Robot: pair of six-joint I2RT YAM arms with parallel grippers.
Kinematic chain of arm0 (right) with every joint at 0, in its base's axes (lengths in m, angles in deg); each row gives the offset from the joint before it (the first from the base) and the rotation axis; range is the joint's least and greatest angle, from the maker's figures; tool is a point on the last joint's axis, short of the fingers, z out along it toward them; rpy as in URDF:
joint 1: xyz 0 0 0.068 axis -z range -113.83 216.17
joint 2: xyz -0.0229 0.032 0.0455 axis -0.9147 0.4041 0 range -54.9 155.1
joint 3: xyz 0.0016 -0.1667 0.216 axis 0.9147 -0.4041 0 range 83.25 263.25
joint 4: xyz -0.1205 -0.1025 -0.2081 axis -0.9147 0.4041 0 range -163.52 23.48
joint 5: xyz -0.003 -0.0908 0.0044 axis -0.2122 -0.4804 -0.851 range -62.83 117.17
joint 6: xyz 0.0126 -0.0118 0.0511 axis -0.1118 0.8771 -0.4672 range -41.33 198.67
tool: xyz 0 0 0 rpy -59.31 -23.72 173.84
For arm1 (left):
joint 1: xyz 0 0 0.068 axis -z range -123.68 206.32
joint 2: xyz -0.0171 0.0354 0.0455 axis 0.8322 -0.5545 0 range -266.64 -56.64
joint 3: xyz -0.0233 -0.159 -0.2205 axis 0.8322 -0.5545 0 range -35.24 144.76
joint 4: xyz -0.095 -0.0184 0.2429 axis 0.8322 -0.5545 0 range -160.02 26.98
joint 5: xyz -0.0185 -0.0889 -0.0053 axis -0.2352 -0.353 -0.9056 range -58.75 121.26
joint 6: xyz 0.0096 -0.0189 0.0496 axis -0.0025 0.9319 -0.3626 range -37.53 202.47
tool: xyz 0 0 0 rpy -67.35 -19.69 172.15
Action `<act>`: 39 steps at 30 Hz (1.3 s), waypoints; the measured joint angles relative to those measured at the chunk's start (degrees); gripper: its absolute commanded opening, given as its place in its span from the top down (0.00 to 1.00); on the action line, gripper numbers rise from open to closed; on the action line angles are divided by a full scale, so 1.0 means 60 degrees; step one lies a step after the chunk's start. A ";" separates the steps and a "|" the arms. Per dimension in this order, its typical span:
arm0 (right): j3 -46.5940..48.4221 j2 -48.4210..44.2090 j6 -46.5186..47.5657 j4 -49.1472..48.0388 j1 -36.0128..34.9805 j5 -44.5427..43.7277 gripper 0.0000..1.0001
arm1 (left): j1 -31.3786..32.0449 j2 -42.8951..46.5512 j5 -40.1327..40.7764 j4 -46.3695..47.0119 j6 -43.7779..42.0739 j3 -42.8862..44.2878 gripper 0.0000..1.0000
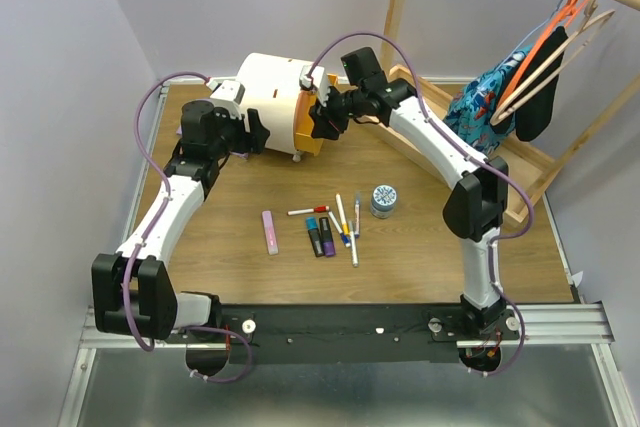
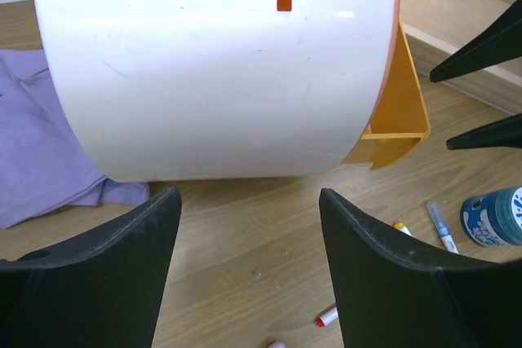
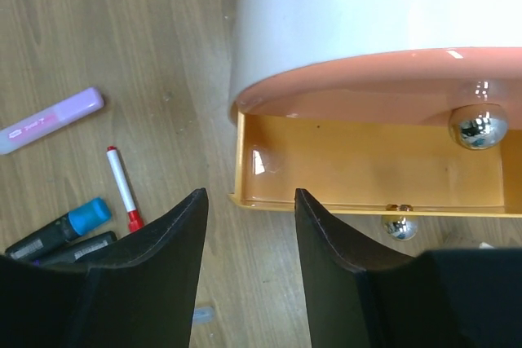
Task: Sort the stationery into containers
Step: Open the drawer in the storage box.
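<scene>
The chest's [image 1: 268,92] pulled-out drawer [image 3: 367,173] stands clear, seemingly empty; in front of the chest, pens [image 1: 345,222] and markers [image 1: 320,237] clutter the tabletop [image 1: 420,267].

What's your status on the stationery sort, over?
Both open, empty: left gripper beside the chest, right gripper at the pulled-out orange drawer. Drawer shows nothing inside; pens, markers, pink bar, tin all on the table. Nothing blocking the drawer.

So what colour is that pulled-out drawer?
Orange; the drawer shows best in the right wrist view.
</scene>
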 measured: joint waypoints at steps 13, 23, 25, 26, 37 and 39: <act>0.1395 0.0892 0.0237 0.0317 -0.0514 0.0058 0.46 | 0.0000 -0.0109 0.0007 0.0342 0.0004 -0.0025 0.23; 0.1789 0.1592 0.0437 0.0616 -0.0623 -0.0364 0.65 | -0.0047 -0.0295 0.0011 0.0463 0.0007 -0.0109 0.23; 0.1810 0.1592 0.0455 0.0616 -0.0623 -0.0430 0.70 | -0.0066 -0.0372 0.0011 0.0514 0.0015 -0.0109 0.23; 0.1821 0.1592 0.0455 0.0619 -0.0634 -0.0481 0.73 | -0.0076 -0.0386 0.0011 0.0517 0.0015 -0.0109 0.23; 0.1843 0.1599 0.0280 0.0780 -0.0714 -0.0889 0.89 | -0.0106 -0.0448 0.0011 0.0681 0.0051 -0.0109 0.22; 0.1843 0.1606 0.0186 0.0801 -0.0747 -0.0951 0.95 | -0.0106 -0.0452 0.0011 0.0725 0.0069 -0.0113 0.22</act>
